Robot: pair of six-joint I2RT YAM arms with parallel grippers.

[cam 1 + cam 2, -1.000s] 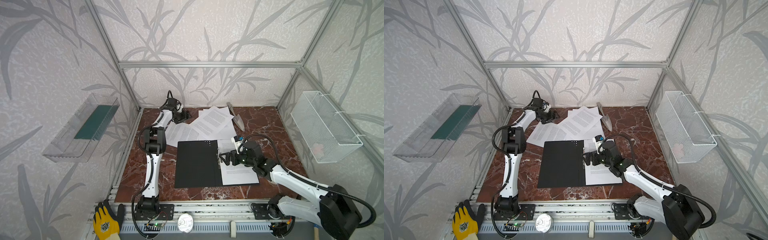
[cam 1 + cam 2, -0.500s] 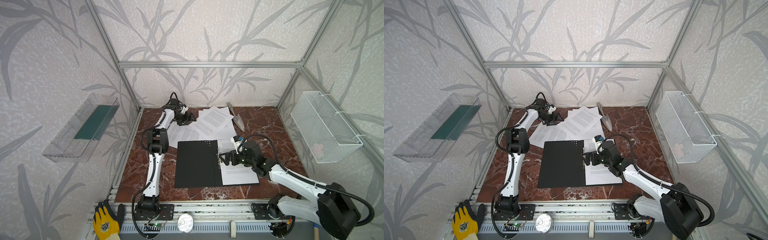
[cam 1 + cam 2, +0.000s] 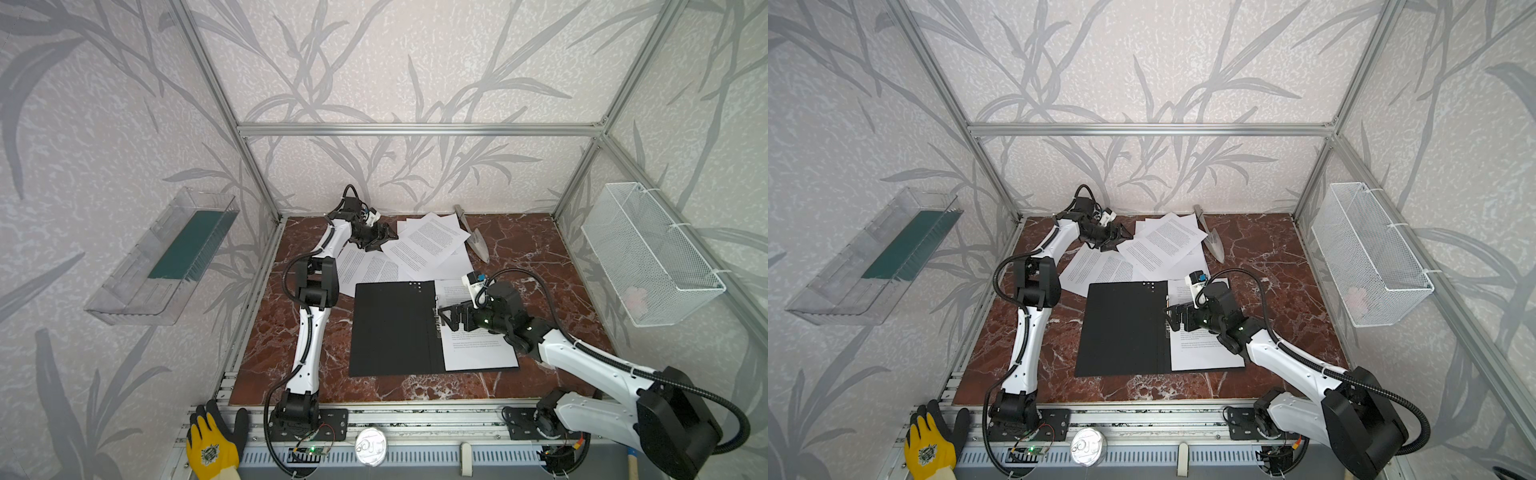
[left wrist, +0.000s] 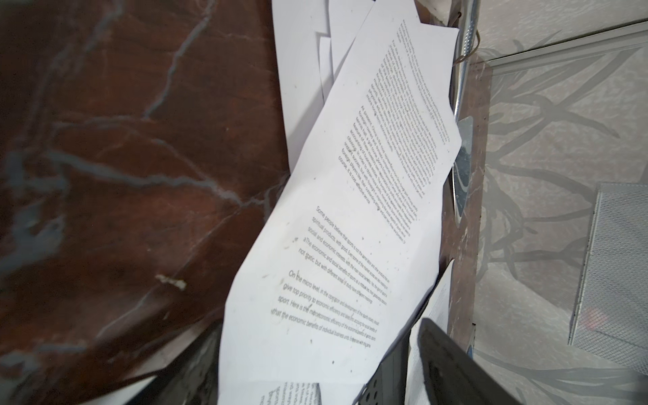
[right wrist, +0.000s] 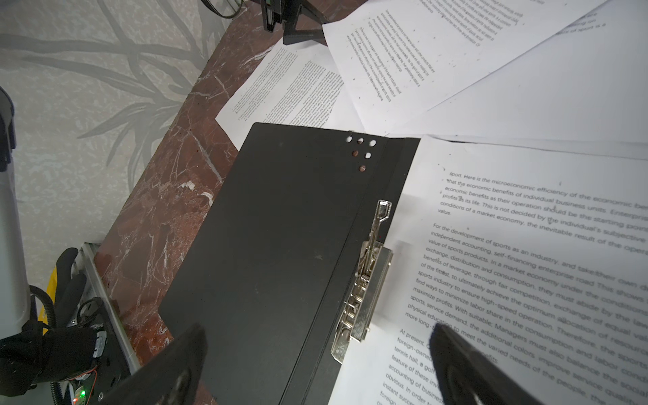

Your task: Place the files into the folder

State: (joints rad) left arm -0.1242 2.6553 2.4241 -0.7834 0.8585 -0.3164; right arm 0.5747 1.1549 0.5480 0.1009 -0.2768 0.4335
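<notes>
Red marble surface (image 3: 540, 257): folder (image 3: 392, 328) lies open mid-front with one sheet (image 3: 478, 353) inside, right jaws spread over its clip (image 5: 364, 280), left jaws spread at the loose files (image 3: 424, 245) behind, which seemingly need pinching and dragging across next.

1. Red-brown veined stone-look worktop (image 3: 532, 257): smooth, glossy.
2. Thin black rectangular folder (image 3: 390, 328): matt, lightly scuffed; silver spine clip (image 5: 364, 287): bright metal.
3. White printed paper files (image 3: 424, 243): matt, speckled.
4. White wire-mesh basket (image 3: 648, 253): painted metal.
</notes>
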